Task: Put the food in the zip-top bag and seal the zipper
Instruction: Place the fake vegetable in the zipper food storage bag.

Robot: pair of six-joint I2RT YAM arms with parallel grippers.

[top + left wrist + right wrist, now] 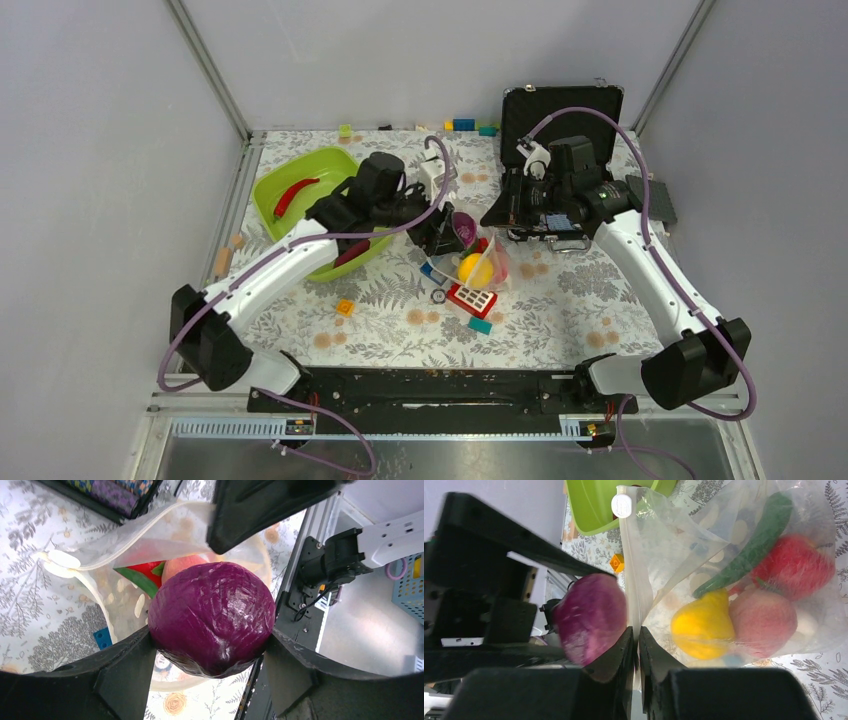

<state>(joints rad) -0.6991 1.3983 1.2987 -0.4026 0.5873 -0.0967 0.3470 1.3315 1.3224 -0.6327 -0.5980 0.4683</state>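
Here the left gripper (207, 642) holds the purple onion (212, 615), one finger against each flank and its jaws spread to the onion's full width. From the left wrist the onion hangs over the open mouth of the zip-top bag (165, 535). From the right wrist it sits just beside the mouth edge, at 9 o'clock from it, and whether the two touch cannot be told.

The right gripper (638, 645) is narrowed almost to nothing, pinching the zipper (634, 570), the whitish strip along the bag's mouth, and that lip stands up from the counter (560, 300). The mouth gapes, unsealed.

The bag lies near the middle of the counter. Inside it the yellow pear and the peach (763, 622) rest side by side and touching. At 1 o'clock from them lies a red piece (794, 565) with a long green cucumber beside it. The red piece may be a pepper, though the plastic blurs it.

At 9 o'clock from the bag stands the lime-green tub (270, 190). It holds the red chili (295, 193) and a dark red piece (350, 250), which is partly under the left arm.
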